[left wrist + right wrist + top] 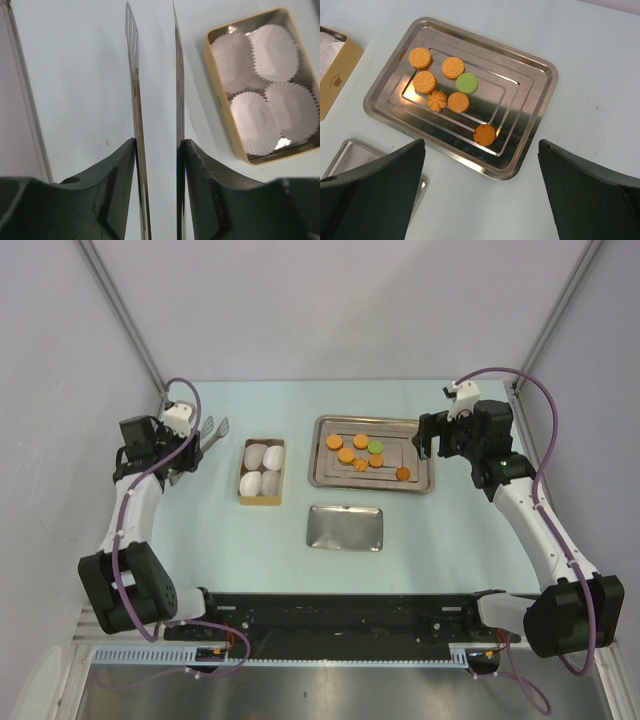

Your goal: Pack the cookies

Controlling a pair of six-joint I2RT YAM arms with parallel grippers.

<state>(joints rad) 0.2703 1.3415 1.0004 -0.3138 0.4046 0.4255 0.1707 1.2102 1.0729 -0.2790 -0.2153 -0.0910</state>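
Cookies (458, 102) lie on steel tray (520, 90), upper middle-right in top view. Right gripper (426, 443) just beside tray's right edge, fingers spread wide, holding nothing (nearer arm). Left gripper (157, 142) far left, pinching tongs (179, 80).

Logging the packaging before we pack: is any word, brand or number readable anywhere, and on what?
Small dark emblem on the side wall of the tin: too small to read.
Steel tray, cookies, paper cups, tongs: no text visible.
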